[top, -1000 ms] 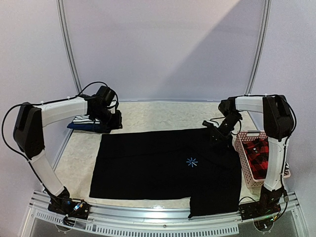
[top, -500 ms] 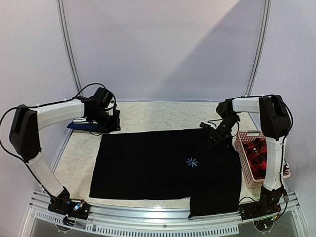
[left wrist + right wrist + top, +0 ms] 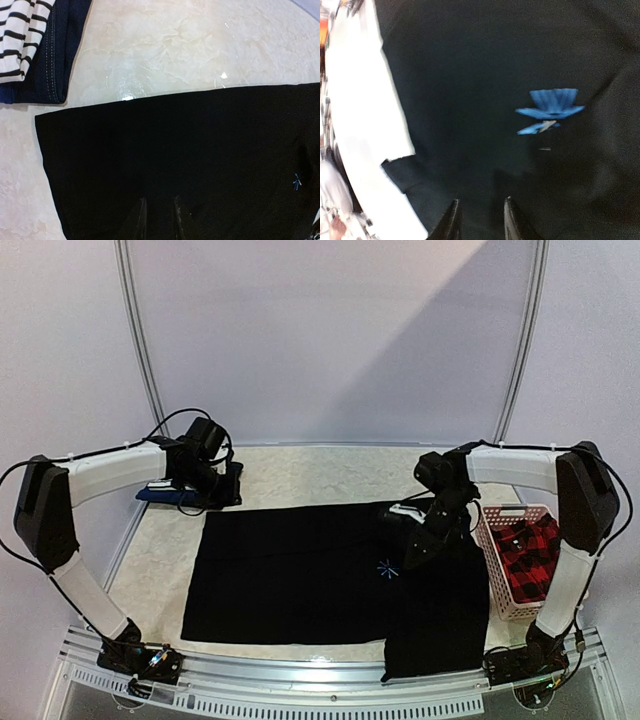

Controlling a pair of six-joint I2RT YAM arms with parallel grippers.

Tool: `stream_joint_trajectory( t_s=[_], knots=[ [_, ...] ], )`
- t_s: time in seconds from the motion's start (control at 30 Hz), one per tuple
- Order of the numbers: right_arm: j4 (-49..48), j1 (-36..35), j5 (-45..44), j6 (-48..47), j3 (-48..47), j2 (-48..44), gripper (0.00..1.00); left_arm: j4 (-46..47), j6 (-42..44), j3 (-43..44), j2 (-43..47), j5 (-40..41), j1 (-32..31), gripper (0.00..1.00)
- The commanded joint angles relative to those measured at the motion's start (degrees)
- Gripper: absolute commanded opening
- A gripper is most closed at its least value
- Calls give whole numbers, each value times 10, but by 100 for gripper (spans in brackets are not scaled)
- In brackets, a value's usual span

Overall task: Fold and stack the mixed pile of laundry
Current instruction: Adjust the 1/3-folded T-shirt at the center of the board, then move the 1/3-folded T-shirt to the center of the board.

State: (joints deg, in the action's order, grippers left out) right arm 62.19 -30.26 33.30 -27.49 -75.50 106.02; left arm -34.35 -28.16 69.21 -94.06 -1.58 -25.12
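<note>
- Lying spread on the table [image 3: 320,475], the large black shirt [image 3: 290,575] covers the middle, with its long axis running left to right.
- The shirt's left edge is straight and faces the left arm. Its near-right portion extends to the table's near rail.
- The blue star mark [image 3: 388,567] faces up, right of the shirt's centre.
- The right gripper [image 3: 418,545] is over the shirt's right part, just beside the star mark. Its jaws are part open above the black fabric.
- The left gripper [image 3: 215,490] is above the shirt's far-left corner. Its fingers [image 3: 142,220] stand close together, but they hold no fabric.
- The black-and-white striped tank top [image 3: 15,35] lies on the navy piece [image 3: 55,55] at the far left, just beside the shirt's corner and apart from it.
- The red-black plaid shirt [image 3: 525,555] sits inside the pink basket [image 3: 490,560] at the right edge.
</note>
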Motion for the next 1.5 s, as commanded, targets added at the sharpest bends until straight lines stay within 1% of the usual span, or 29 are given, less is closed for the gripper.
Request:
stream_joint_trajectory(
  t_s=[0.0, 0.1, 0.23, 0.3, 0.4, 0.47, 0.57, 0.67, 0.8, 1.03, 1.2, 1.47],
  knots=[
    [41, -49, -11, -40, 16, -49, 38, -10, 1, -15, 11, 13, -7, 19],
    [54, -36, -36, -52, -12, -58, 39, -9, 0, -16, 5, 14, -8, 19],
    [46, 27, -17, -49, -65, -38, 39, -12, 10, -12, -12, 13, -7, 20],
    [5, 61, -43, -21, -80, -20, 39, -24, 33, -3, -31, 36, -5, 21],
    [-52, 114, -89, 23, -112, 17, 38, -68, 68, 39, -79, 62, -1, 21],
    [-82, 143, -112, 44, -142, 47, 36, -92, 77, 63, -118, 84, 3, 21],
    [-108, 170, -145, 64, -197, 99, 35, -100, 78, 82, -154, 115, 12, 20],
    [-107, 179, -186, 69, -239, 156, 34, -104, 83, 100, -182, 143, 19, 19],
    [-124, 182, -264, 71, -263, 210, 33, -119, 86, 123, -214, 161, 32, 19],
    [-126, 200, -355, 75, -310, 284, 31, -119, 83, 132, -246, 155, 65, 17],
    [-105, 210, -353, 78, -346, 323, 30, -121, 88, 164, -285, 145, 83, 16],
    [-100, 211, -342, 71, -380, 341, 30, -150, 110, 264, -332, 152, 85, 15]
  ],
)
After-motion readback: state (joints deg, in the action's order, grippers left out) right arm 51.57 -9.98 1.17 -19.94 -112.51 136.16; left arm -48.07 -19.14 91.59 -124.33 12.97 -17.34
